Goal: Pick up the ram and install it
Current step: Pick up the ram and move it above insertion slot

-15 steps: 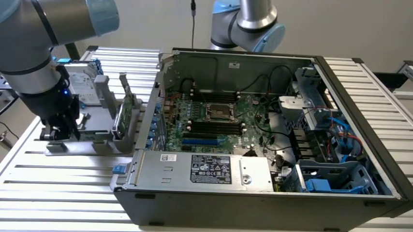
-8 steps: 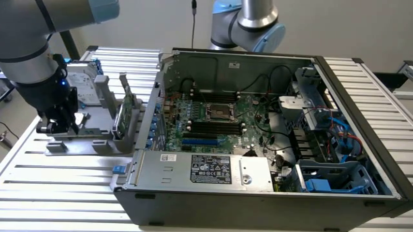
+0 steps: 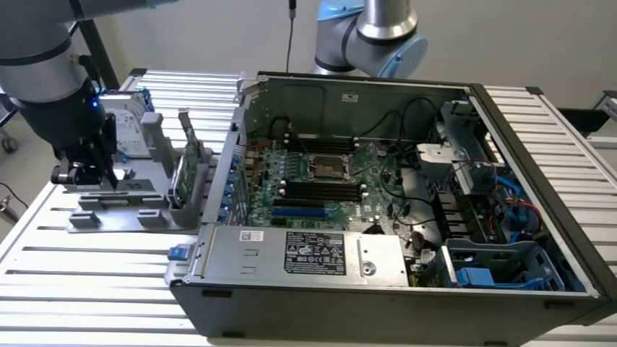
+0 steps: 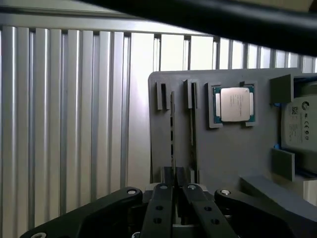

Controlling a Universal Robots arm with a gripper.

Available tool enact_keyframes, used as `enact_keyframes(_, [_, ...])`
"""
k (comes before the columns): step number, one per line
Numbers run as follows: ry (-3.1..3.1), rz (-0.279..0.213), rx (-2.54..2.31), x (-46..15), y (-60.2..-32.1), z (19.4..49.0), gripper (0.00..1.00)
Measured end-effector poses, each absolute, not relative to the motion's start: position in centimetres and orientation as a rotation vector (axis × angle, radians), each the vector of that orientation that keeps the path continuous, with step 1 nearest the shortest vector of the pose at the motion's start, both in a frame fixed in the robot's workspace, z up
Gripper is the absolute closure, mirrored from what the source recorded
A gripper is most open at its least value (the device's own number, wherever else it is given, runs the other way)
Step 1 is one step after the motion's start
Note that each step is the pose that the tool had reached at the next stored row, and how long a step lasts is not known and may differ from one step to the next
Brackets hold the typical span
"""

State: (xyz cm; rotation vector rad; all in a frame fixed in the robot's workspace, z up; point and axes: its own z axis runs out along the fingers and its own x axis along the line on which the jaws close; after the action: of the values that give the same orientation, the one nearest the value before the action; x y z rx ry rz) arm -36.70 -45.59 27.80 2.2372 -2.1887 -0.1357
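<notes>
The tool (image 4: pixel 174 174) is clenched on the near end of the ram (image 4: pixel 172 129). Its two black fingers (image 4: pixel 161 206) are pinched against the thin green stick, which is held on edge above the gray holder (image 4: pixel 228 153). The ram runs straight away from the tool, lifted clear of the holder's small posts. Just beside it, a second stick (image 4: pixel 193 124) stands parallel in the neighbouring slot, also near the tool. Farther across the holder from the tool, a square processor (image 4: pixel 234 104) sits in its own recess, with a silver hard drive (image 4: pixel 299 124) at the holder's edge.

The holder rests on a slatted metal surface (image 3: pixel 58 275). A green card (image 3: pixel 188 159) stands upright between the tool and the open computer case (image 3: pixel 386 303). The case lies well apart from the tool, toward the exterior view's right. Inside it, the motherboard (image 3: pixel 318 170) shows its black memory slots (image 3: pixel 323 191).

The pick-up appears to be the step in hand: the grip is made, and the ram is lifted, while the installation is not yet done. Drawing the ram free called for a straight pull in line with its slot. The grip must be firm enough to keep the thin board from tilting, and the move must clear the neighbouring stick and the upright card.
</notes>
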Motion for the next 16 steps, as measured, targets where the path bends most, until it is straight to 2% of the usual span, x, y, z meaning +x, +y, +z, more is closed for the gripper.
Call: enact_keyframes(16, [-2.174, -0.179, 2.221, -30.3, -45.6, 34.3, 0.86])
